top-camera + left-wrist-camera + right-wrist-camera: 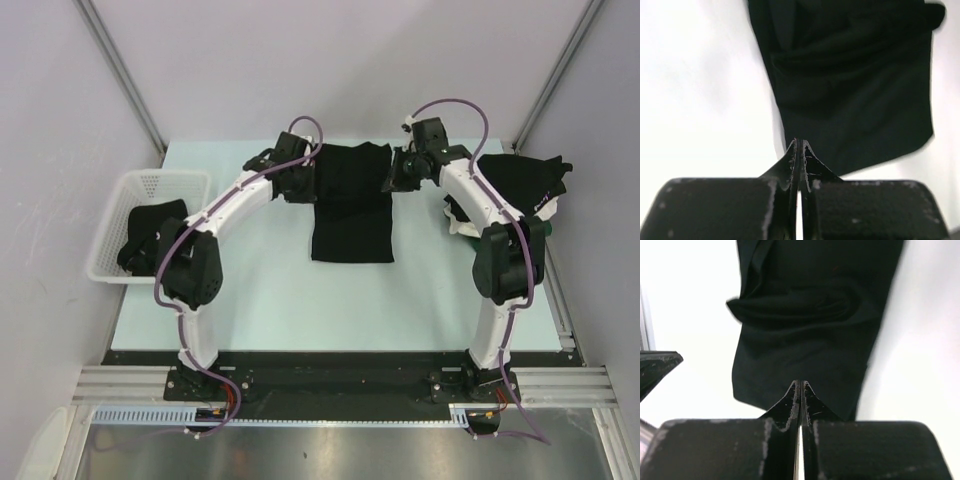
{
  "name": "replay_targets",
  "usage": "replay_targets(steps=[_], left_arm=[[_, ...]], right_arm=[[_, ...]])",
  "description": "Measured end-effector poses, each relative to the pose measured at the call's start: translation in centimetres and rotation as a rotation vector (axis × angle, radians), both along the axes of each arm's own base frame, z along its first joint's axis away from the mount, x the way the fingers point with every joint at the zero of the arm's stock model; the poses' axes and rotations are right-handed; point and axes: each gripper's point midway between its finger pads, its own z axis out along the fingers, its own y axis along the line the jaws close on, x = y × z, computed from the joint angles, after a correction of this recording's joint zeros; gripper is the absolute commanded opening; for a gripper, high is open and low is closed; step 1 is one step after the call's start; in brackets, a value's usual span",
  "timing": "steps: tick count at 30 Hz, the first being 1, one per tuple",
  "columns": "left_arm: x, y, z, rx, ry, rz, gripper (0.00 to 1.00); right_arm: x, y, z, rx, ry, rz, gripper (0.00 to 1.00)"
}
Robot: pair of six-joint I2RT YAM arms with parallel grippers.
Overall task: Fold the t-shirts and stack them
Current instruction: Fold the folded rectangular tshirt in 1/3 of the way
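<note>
A black t-shirt, folded into a long narrow strip, lies flat mid-table. My left gripper is at its upper left edge and my right gripper at its upper right edge. Both are shut, and I see no cloth between the fingers. In the left wrist view the shut gripper points at the shirt, which has folds across it. In the right wrist view the shut gripper points at the same shirt. A heap of black shirts with some white cloth lies at the right.
A white mesh basket stands at the table's left edge with a black garment in it. Grey walls and metal posts close in the back and sides. A dark blurred part shows at the left edge of the right wrist view.
</note>
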Motion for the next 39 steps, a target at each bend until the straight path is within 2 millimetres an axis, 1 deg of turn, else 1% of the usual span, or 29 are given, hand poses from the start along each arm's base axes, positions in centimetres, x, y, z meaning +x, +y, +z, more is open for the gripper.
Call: replay_targets(steps=[2,5,9,12,14,18,20,24,27,31,33,35,39], left_arm=[[-1.2,0.0,0.0,-0.035,0.016,-0.007,0.0],[-2.2,-0.4,-0.2,-0.094,0.034,-0.01,0.0],[-3.3,-0.5,-1.5,-0.14,0.075,-0.008,0.0],[-4.2,-0.5,-2.4,-0.152,0.101,-0.012,0.01],[-4.5,-0.5,-2.6,-0.158,0.107,-0.015,0.01],[-4.7,-0.8,-1.5,-0.183,0.086,-0.034,0.0],[-4.6,-0.9,-0.9,-0.193,0.07,-0.04,0.0],[-4.7,-0.7,0.1,-0.196,0.044,-0.043,0.01],[-4.7,-0.6,0.4,-0.188,0.03,-0.048,0.04],[-4.8,-0.2,0.2,-0.165,0.029,-0.051,0.02],[-4.8,-0.1,0.1,-0.16,0.033,-0.051,0.0],[-4.9,-0.1,0.0,-0.155,0.035,-0.055,0.0],[-4.8,-0.1,-0.2,-0.153,0.036,-0.056,0.0]], right_arm=[[-0.8,1.1,-0.8,0.001,0.019,0.029,0.0],[-1.9,2.4,-2.2,-0.004,0.056,0.063,0.0],[-2.6,3.9,-4.4,-0.004,0.089,0.105,0.0],[-2.3,4.5,-6.5,-0.005,0.12,0.122,0.0],[-1.8,4.9,-8.2,-0.01,0.147,0.128,0.0],[-0.4,5.7,-11.1,-0.016,0.17,0.132,0.0],[0.1,6.0,-12.0,-0.017,0.177,0.133,0.0],[2.6,7.1,-12.1,-0.005,0.137,0.135,0.0],[4.1,7.5,-11.3,0.006,0.097,0.133,0.0],[5.6,7.6,-9.8,0.017,0.05,0.126,0.0],[6.3,7.3,-9.2,0.021,0.033,0.117,0.0],[7.1,6.6,-8.9,0.024,0.02,0.1,0.0],[7.9,4.9,-9.6,0.016,0.029,0.066,0.0]])
